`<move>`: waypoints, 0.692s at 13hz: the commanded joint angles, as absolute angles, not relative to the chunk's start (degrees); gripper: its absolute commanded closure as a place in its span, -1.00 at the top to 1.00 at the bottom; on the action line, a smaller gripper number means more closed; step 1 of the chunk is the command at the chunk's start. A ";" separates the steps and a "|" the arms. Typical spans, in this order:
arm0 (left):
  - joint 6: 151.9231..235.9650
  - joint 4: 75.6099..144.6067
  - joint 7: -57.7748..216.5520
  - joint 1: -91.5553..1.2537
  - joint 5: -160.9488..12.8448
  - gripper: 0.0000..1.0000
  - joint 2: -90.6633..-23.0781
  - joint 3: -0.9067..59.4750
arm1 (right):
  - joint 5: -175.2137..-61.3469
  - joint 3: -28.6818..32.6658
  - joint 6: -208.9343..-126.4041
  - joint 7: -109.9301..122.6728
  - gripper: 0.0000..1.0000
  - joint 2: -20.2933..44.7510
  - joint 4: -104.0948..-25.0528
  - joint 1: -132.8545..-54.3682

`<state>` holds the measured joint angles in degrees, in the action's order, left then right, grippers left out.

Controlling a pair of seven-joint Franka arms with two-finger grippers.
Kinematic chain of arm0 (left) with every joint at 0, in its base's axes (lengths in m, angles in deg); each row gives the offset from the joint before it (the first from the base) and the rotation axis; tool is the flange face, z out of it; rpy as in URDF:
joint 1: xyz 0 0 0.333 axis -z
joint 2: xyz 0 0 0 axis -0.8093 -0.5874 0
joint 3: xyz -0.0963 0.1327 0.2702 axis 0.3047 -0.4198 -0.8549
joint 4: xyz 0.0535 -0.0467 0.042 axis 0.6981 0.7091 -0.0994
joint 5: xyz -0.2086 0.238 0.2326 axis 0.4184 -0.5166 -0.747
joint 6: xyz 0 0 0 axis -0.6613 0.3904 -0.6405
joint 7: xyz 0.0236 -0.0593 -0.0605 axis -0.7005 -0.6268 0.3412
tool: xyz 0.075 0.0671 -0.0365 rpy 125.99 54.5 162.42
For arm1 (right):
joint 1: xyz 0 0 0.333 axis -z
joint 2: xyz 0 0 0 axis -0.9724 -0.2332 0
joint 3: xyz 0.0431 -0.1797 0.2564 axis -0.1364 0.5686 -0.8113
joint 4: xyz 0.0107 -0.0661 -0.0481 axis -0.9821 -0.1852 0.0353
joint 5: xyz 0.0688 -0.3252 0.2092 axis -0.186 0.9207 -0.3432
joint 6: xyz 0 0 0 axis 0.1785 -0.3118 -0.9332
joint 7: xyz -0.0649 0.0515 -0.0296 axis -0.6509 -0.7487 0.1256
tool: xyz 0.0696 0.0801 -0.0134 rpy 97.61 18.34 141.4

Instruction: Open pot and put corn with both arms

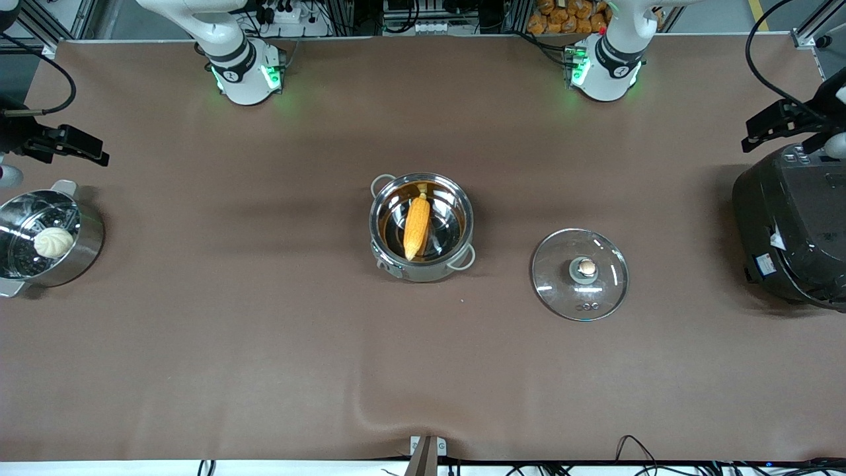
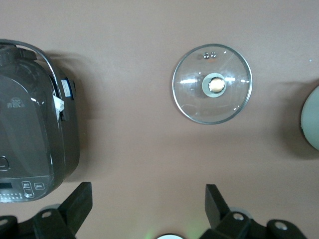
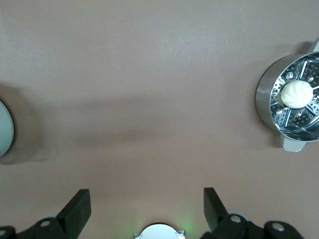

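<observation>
Front view shows a brown table with the open steel pot at its middle. The corn cob lies inside it on the bottom, its long axis running from twelve o'clock down to six, tapered tip at the twelve o'clock end. The glass lid rests flat on the cloth, knob up, at about four o'clock from the pot and well apart from it, toward the left arm's end of the table.

Both arms are drawn out to the ends of the table and hang empty. The left gripper is up over the space between the lid and the black rice cooker, fingers spread wide with nothing between them; in its wrist view the lid lies ahead of the fingertips. The right gripper is over bare cloth near the steamer pot with the white bun, fingers likewise wide apart and empty.

Judging from this layout, both steps of the task look done: lid off, corn in. If the lid had to be handled again, the left arm is the nearer one. Open cloth surrounds pot and lid on every side, and neither sits near a table edge.
</observation>
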<state>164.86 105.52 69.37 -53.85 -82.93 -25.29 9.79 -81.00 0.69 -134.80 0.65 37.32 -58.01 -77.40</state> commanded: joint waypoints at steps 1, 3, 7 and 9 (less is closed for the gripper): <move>163.27 101.63 68.54 -54.73 -82.08 1.00 -28.00 11.48 | -81.96 -0.12 -133.87 0.55 1.00 37.10 -57.05 -76.69; 163.35 101.63 69.07 -54.73 -81.64 1.00 -28.00 11.75 | -81.87 -0.29 -134.05 0.55 1.00 37.10 -57.05 -76.78; 163.44 101.54 68.37 -54.90 -82.16 1.00 -28.00 12.54 | -81.26 -0.29 -134.14 0.73 1.00 36.40 -56.87 -76.77; 163.44 101.63 68.10 -54.99 -82.25 1.00 -28.00 13.07 | -81.34 -0.38 -134.31 0.99 1.00 36.31 -56.78 -76.34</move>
